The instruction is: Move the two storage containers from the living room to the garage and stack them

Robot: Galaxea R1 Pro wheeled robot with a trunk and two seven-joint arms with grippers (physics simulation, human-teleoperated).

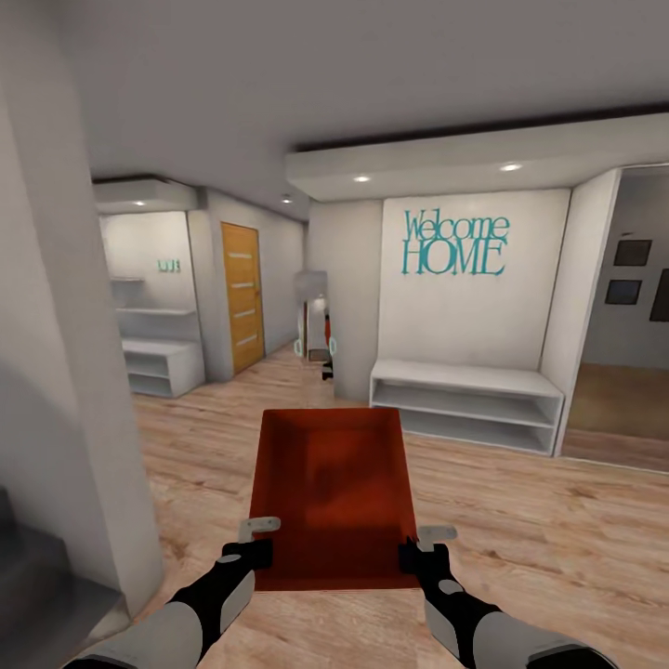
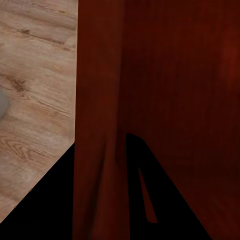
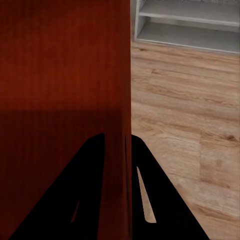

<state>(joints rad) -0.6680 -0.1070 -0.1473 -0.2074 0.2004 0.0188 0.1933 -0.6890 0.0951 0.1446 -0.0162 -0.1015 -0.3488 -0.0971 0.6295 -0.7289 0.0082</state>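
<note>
Robot is carrying one storage container point(image 1: 333, 497) through a hallway w/ wood-plank floor point(image 1: 520, 520). The bin hangs between the two claws, open top up, well clear of the floor. Left gripper point(image 1: 259, 539) is clenched on the bin's left wall near the robot's end; right gripper point(image 1: 426, 544) is clenched on the right wall opposite. In the right wrist view the wall point(image 3: 122, 100) runs straight between the dark fingers point(image 3: 95, 190), one inside, one outside. Left wrist view is darker and partly blocked, so finger contact there is prob. the same but hard to confirm.

Ahead of the claws: white low shelf point(image 1: 465, 404) under a "Welcome HOME" sign point(image 1: 455, 243), and a wooden door point(image 1: 242, 295) further off on the left-arm side.

For this carry: keep both claws level and equally spaced so the bin doesn't twist, drive smooth, steer wide of the pillar point(image 1: 56, 390) beside the left arm.
</note>
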